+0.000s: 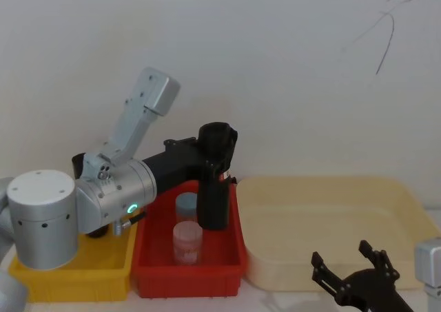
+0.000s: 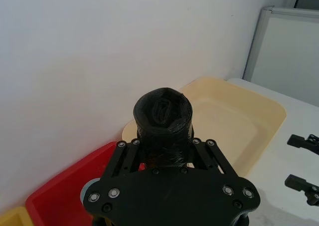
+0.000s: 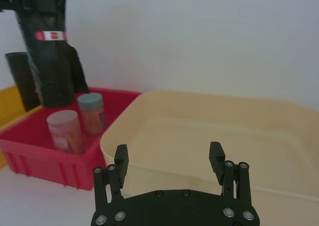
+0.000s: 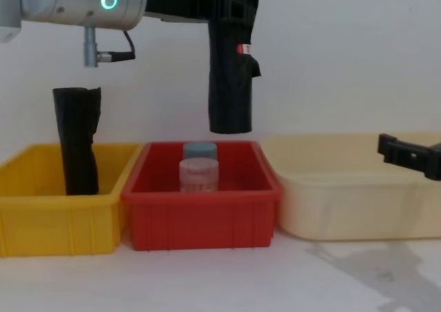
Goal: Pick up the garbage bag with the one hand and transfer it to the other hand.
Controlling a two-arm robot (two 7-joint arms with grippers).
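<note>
My left gripper [image 1: 219, 162], on the arm with the green ring, is shut on the garbage bag [image 1: 213, 203] near its top end. The smooth black roll [image 4: 231, 91] hangs upright above the front of the red bin [image 4: 200, 219], its lower end clear of the two jars. A red-and-white sticker [image 3: 50, 35] wraps its upper part. From the left wrist the roll's end [image 2: 163, 111] stands up between the fingers. My right gripper [image 1: 342, 257] is open and empty, low at the front right before the cream tray [image 3: 209, 136], well apart from the roll.
Two jars [image 4: 198, 167] stand in the red bin. A rumpled black roll [image 4: 77, 140] stands in the yellow bin [image 4: 58, 222] on the left. The large cream tray [image 1: 331, 215] lies to the right. A white wall is close behind.
</note>
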